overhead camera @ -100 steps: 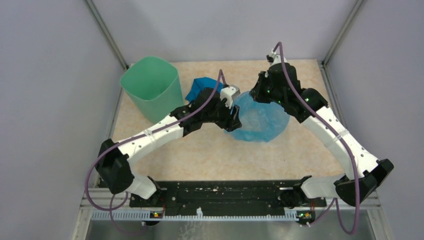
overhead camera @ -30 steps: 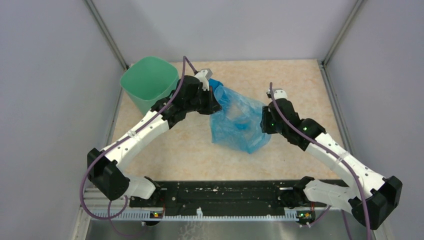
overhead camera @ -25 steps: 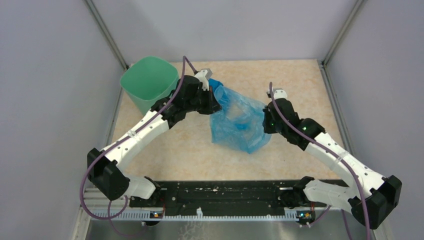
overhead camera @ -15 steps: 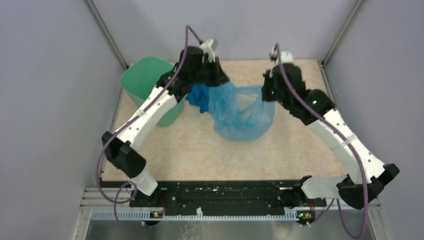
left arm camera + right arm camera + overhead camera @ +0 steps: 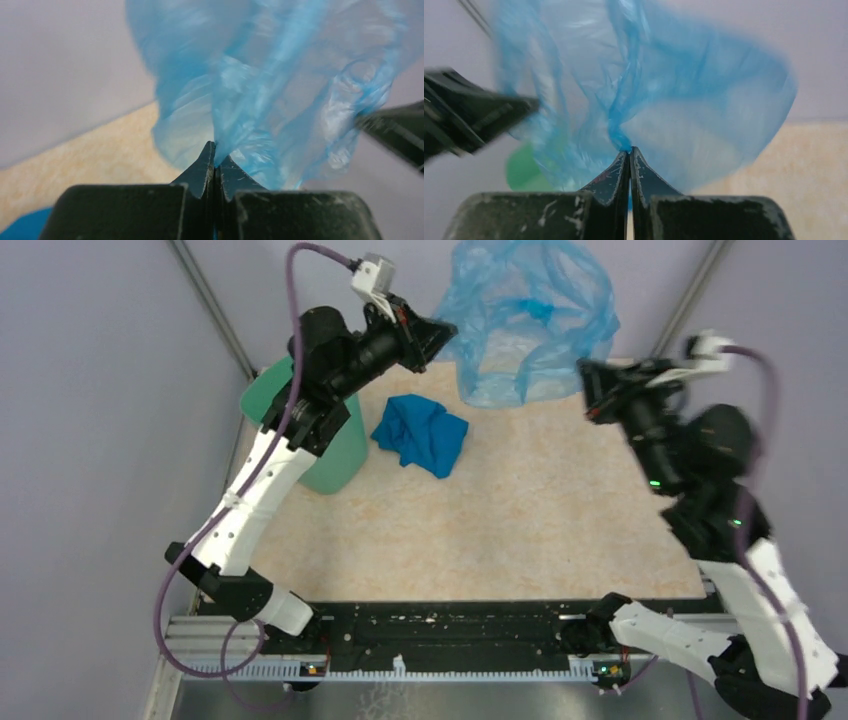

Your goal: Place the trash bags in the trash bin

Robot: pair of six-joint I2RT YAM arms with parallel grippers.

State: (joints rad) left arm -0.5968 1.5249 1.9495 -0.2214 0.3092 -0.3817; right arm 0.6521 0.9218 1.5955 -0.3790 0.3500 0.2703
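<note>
Left tool (image 5: 215, 150), right tool (image 5: 630, 152) — pinching bag (image 5: 525, 315).

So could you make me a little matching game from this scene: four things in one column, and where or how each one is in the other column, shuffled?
Things:
1. light-blue bag
2. green bin
3. dark-blue bundle
4. right gripper

States:
a. lying on the table
b. shut on thin film
c. held up in the air
d. standing at the table's left side

Pairs: 1-c, 2-d, 3-a, 4-b.
</note>
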